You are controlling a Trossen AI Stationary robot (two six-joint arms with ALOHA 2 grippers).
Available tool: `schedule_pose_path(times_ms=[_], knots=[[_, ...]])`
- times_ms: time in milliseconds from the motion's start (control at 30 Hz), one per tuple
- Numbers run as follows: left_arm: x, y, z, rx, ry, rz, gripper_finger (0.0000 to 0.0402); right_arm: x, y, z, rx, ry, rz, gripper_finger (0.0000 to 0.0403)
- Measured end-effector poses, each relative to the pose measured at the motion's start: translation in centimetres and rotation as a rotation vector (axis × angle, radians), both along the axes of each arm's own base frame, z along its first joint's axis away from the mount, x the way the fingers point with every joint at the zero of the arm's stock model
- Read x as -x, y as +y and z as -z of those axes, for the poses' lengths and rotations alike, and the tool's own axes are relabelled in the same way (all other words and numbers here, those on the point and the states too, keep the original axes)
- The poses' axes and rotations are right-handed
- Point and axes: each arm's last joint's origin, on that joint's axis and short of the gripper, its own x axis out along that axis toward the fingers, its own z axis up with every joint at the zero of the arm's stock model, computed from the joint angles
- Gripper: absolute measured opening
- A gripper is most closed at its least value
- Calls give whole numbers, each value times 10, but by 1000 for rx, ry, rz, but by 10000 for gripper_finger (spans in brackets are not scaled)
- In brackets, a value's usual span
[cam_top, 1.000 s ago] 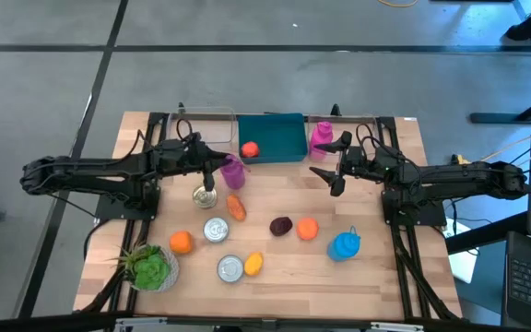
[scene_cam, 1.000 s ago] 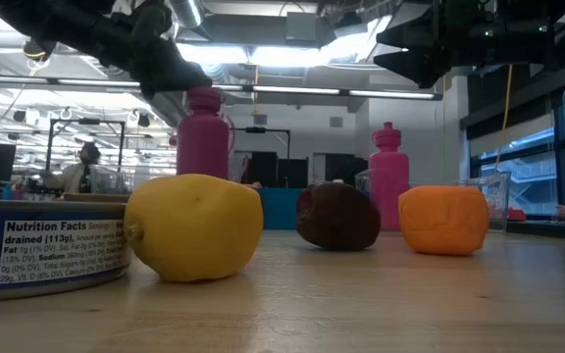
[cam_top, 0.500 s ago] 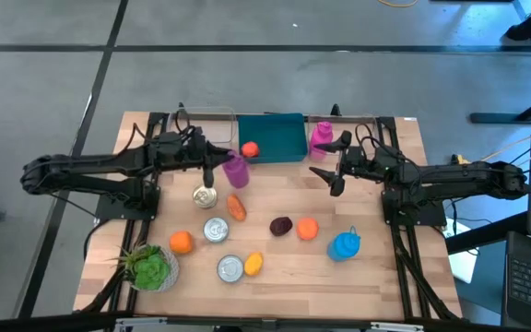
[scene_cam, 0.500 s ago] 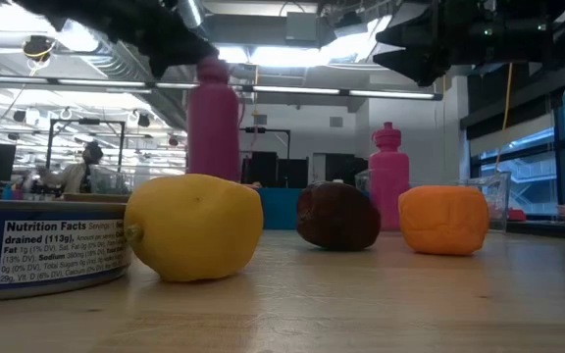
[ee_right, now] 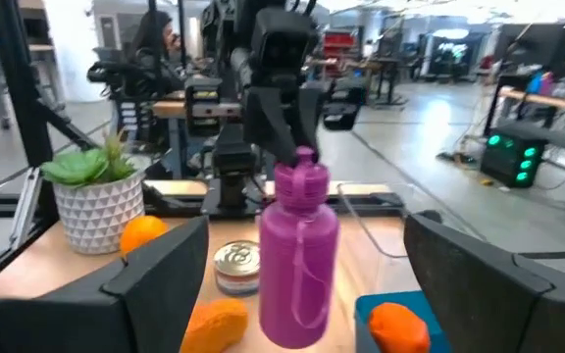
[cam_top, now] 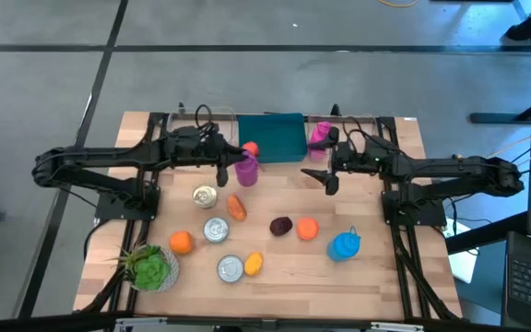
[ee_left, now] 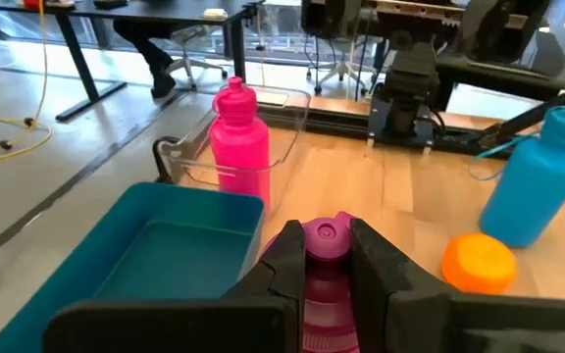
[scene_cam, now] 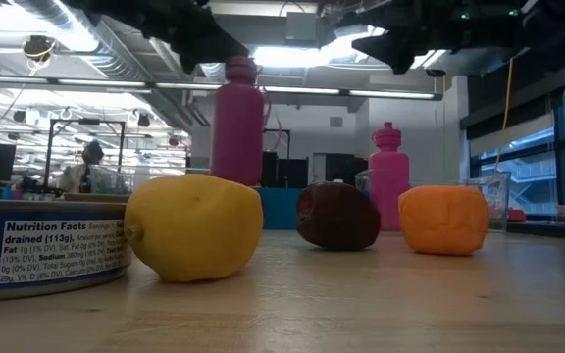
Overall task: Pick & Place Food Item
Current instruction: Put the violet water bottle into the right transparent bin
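A purple bottle [cam_top: 246,170] stands upright in my left gripper [cam_top: 228,168], just in front of the teal bin [cam_top: 275,138]. A red-orange fruit [cam_top: 249,148] lies in that bin. In the low view the purple bottle [scene_cam: 238,123] shows behind the lemon [scene_cam: 194,227], which hides its base. My right gripper [cam_top: 325,174] hovers open to the bottle's right, above the table, touching nothing. From its wrist view the purple bottle [ee_right: 302,257] stands between its spread fingers [ee_right: 155,277] but well beyond them. My left gripper is shut on the purple bottle's spout, at the top of the cap [ee_left: 324,235], pinched between the two fingers [ee_left: 284,263]. The fingers come at it from the table's left, slanting down. The bottle hangs upright below them; its base is clear of the table.
A pink bottle [cam_top: 319,136] stands in a clear container beside the bin. On the table lie a carrot [cam_top: 236,207], cans [cam_top: 215,230], oranges [cam_top: 307,228], a dark fruit [cam_top: 281,225], a blue bottle [cam_top: 344,245] and a potted plant [cam_top: 151,268].
My left gripper has carried the purple bottle up and toward the table's right, closer to the teal bin, keeping it upright. My right gripper has shifted a little toward the table's left and far edge, still open.
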Motion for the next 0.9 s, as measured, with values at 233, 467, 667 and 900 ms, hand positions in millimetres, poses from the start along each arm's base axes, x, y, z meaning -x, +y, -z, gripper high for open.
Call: schedule_pose_path(times_ms=[233,467,667,900], knots=[[-11,2,-7,-18,3,32,30,-24,-6,8,-17,64,-18,341],[-13,2,-14,-30,-19,53,30,-53,-11,11,-29,107,-56,341],[-13,2,-14,-27,-18,56,30,-77,-15,9,-24,116,-80,341],[-13,2,-15,-28,-23,56,29,-101,-18,10,-27,126,-128,341]])
